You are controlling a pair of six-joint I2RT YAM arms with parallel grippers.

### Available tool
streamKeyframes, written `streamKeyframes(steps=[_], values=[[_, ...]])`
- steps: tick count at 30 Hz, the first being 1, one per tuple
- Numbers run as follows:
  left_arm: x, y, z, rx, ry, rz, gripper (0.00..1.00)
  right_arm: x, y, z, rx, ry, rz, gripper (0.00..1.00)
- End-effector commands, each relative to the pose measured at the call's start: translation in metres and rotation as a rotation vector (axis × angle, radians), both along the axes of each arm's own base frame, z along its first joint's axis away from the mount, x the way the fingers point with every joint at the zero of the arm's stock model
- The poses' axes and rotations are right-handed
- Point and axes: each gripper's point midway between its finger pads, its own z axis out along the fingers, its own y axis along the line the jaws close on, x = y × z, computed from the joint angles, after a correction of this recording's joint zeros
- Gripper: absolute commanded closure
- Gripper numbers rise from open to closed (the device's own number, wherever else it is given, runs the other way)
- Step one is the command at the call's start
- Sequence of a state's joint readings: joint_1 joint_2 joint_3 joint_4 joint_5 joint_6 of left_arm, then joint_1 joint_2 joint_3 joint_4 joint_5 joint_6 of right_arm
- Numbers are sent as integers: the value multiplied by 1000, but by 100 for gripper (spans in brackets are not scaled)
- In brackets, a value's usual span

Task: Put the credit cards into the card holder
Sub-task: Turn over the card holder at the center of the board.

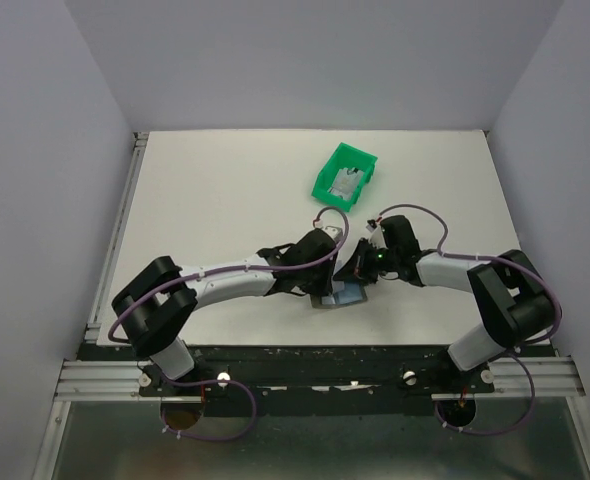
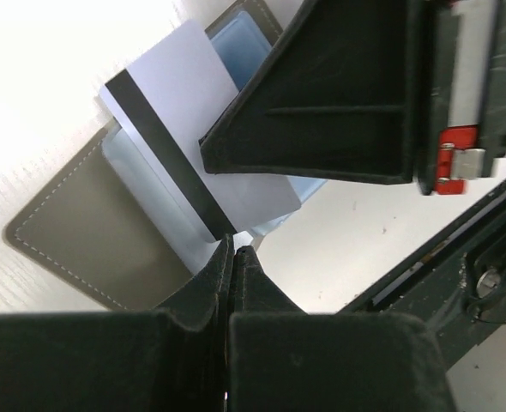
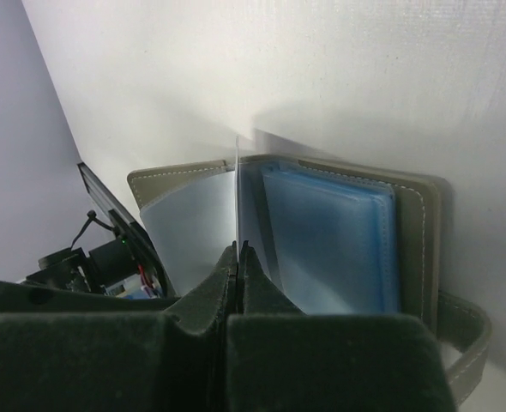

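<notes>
The card holder [image 1: 339,297] lies open on the white table near its front edge, grey-brown outside [image 2: 73,232] with light blue sleeves [image 3: 330,249] inside. My right gripper [image 3: 238,247] is shut on a white credit card [image 2: 176,94] with a dark stripe, held on edge over the open sleeves; its thin edge [image 3: 237,172] rises from my fingertips. My left gripper [image 2: 234,245] is shut too, its tips pinching the edge of a clear sleeve of the card holder. From above, both grippers [image 1: 327,283] [image 1: 356,279] meet over the card holder. More whitish credit cards [image 1: 347,184] lie in the bin.
A green plastic bin [image 1: 324,182] stands on the table beyond the grippers, right of centre. The black frame and rails [image 1: 315,365] run along the table's near edge, close in front of the card holder. Grey walls close in the table on the left, right and back.
</notes>
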State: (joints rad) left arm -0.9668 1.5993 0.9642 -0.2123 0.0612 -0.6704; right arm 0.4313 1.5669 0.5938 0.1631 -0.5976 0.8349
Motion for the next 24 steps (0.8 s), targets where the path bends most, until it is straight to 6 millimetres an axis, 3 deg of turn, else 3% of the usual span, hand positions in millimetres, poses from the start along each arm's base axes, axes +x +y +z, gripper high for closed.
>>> streamKeyframes(steps=[1,10,15,24], values=[[-3,6,-23,48,29,1,100,-1,2,-2,-15,4,22,100],[-6,16,-42,90,54,31,100,4,-13,14,-98,-68,-15,99],[-6,13,-48,93,66,34,100,5,-32,25,-204,-106,-51,100],[-2,7,-50,95,62,26,100,3,-60,22,-377,-129,-56,100]])
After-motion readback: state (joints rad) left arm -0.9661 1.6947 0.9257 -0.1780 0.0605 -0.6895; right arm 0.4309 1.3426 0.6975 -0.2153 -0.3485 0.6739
